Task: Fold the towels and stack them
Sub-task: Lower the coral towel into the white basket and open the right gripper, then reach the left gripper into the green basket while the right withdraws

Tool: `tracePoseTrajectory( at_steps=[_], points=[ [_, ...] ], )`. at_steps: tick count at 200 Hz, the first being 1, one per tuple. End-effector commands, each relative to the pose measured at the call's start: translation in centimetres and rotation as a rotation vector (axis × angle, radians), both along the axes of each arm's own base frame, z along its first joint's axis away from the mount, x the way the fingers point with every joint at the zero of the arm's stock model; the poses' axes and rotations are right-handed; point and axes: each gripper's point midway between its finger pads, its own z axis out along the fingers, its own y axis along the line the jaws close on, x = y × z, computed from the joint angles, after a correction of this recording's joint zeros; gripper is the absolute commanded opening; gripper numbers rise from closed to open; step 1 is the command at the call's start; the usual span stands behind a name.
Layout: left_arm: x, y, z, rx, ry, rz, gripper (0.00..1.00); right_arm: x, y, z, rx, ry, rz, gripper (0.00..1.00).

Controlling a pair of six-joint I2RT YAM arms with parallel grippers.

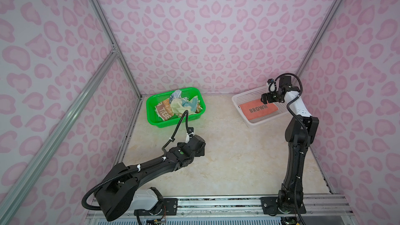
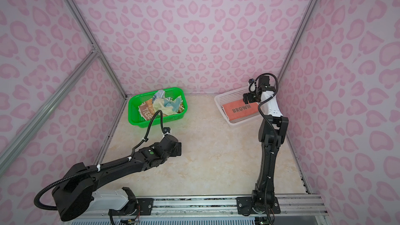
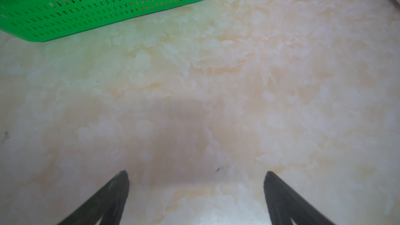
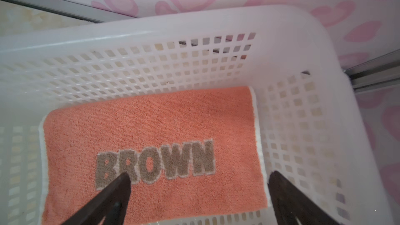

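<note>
A coral towel (image 1: 258, 110) (image 2: 241, 110) (image 4: 151, 137) with brown letters lies folded flat in the white basket (image 1: 236, 101) (image 2: 218, 102) (image 4: 151, 29). My right gripper (image 1: 265, 99) (image 2: 246, 99) (image 4: 198, 174) hangs just above it, open, with nothing between its fingers. Crumpled towels (image 1: 179, 104) (image 2: 164, 104) fill the green basket (image 1: 151, 115) (image 2: 132, 115) (image 3: 97, 7), among them a brown striped one with white letters (image 1: 164, 113). My left gripper (image 1: 200, 148) (image 2: 177, 148) (image 3: 195, 173) is open and empty, low over the bare tabletop in front of the green basket.
The marble-look tabletop (image 1: 227, 159) lies between the two arms. Pink patterned walls close in at the back and on both sides, with aluminium frame bars (image 1: 65, 113). The arm bases sit on a rail (image 1: 216, 202) along the front edge.
</note>
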Motion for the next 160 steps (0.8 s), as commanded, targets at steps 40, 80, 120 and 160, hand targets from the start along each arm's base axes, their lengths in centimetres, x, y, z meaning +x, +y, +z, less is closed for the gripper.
tracePoseTrajectory(
  at_steps=[40, 80, 120, 160],
  points=[
    [0.7, 0.5, 1.0, -0.004, -0.058, 0.036, 0.98, -1.8, 3.2, 3.3, 0.026, -0.081, 0.017, 0.99],
    [1.2, 0.2, 1.1, -0.009, -0.061, 0.045, 0.98, -4.5, 7.8, 5.3, 0.025, -0.131, 0.077, 0.99],
    [1.8, 0.3, 1.0, -0.029, -0.062, 0.067, 0.98, -8.3, 15.0, 7.0, -0.006, -0.19, 0.203, 0.99],
    [2.6, 1.3, 2.3, -0.058, -0.089, 0.096, 0.98, -14.0, 23.3, 6.8, -0.009, -0.214, 0.374, 0.99]
  ],
)
